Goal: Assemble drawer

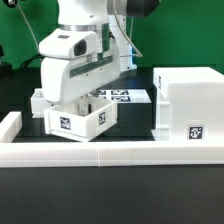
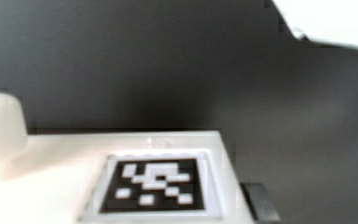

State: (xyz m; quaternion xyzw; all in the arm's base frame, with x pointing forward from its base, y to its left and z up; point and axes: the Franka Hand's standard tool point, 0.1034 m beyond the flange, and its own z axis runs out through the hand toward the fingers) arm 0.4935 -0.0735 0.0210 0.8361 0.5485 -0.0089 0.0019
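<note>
A small open-top white tray with a square tag stands just behind the front rail. My gripper reaches down into it from above, and the tray's front wall hides the fingertips. In the wrist view a white tagged face of the tray fills the space at my gripper. One dark finger presses against its edge and the other finger is hidden. A second tray sits behind, at the exterior view's left. The large white housing with its tag stands at the exterior view's right, apart from the trays.
The long low white border rail runs along the front and up the exterior view's left side. The marker board lies flat between the trays and the housing. A white corner shows on the dark table in the wrist view.
</note>
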